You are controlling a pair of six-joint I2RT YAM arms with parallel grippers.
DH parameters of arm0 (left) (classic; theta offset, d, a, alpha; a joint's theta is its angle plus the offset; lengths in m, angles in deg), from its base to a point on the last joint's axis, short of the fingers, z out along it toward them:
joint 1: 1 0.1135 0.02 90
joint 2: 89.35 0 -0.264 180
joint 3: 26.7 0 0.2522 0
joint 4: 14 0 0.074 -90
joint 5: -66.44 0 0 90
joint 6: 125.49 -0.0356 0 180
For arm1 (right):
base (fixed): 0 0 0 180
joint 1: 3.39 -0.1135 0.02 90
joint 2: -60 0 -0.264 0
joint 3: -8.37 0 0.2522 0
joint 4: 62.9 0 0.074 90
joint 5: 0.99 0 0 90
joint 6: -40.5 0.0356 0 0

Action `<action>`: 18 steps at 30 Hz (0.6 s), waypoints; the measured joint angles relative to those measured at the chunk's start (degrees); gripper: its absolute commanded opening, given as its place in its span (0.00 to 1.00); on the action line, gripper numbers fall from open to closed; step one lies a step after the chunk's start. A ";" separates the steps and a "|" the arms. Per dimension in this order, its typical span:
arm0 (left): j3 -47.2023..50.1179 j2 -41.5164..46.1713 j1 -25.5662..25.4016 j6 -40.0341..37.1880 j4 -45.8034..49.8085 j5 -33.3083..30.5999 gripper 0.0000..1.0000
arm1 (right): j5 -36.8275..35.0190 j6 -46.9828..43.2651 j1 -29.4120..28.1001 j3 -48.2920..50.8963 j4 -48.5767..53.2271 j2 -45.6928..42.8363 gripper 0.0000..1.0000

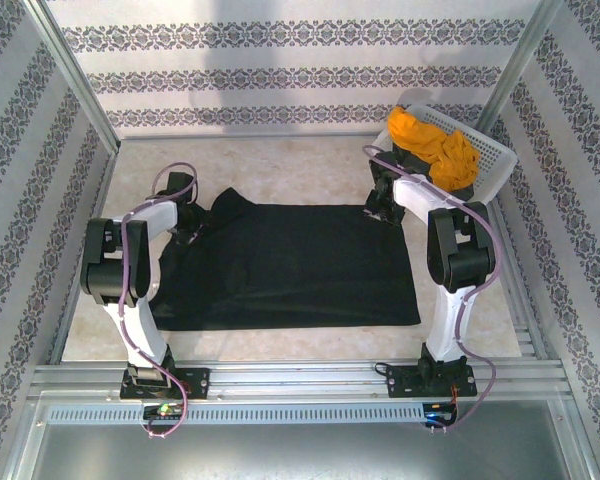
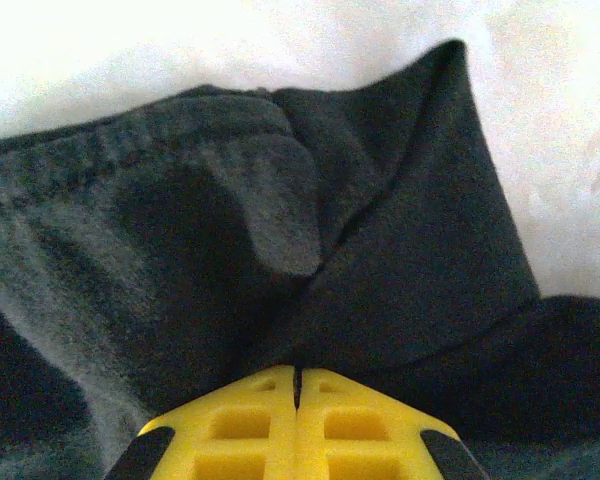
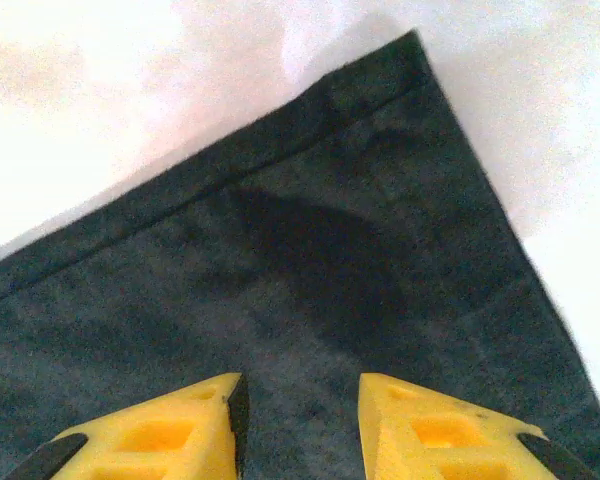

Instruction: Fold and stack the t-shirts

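the black t-shirt (image 1: 300, 265) lies spread in the middle of the table (image 1: 280, 165), mostly flat, with its far left corner gathered into folds. the left gripper (image 2: 297, 385) is at that far left corner. its jaws are pressed together, and the folds of the cloth run into the tips, so it pinches the black t-shirt there. the right gripper (image 3: 302, 400) is over the far right corner of the same shirt. its jaws stand partly apart with flat cloth showing between them, and they hold nothing; if the tips touch the cloth i cannot tell. at the far right corner of the table the white basket (image 1: 495, 160) holds the orange-yellow t-shirt (image 1: 430, 140) and a dark grey t-shirt (image 1: 418, 162).
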 measured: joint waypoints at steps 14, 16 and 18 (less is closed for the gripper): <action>-7.04 -4.28 12.52 -6.32 2.95 -4.79 0.00 | 3.61 -0.85 -1.51 -3.82 0.70 1.25 0.39; -7.98 -4.81 12.55 -7.85 3.50 -5.20 0.00 | 4.13 -2.08 -1.79 -9.40 0.79 3.98 0.40; -8.68 -5.20 12.55 -8.94 3.74 -5.35 0.00 | 4.15 -3.30 -2.49 -15.43 1.03 7.30 0.41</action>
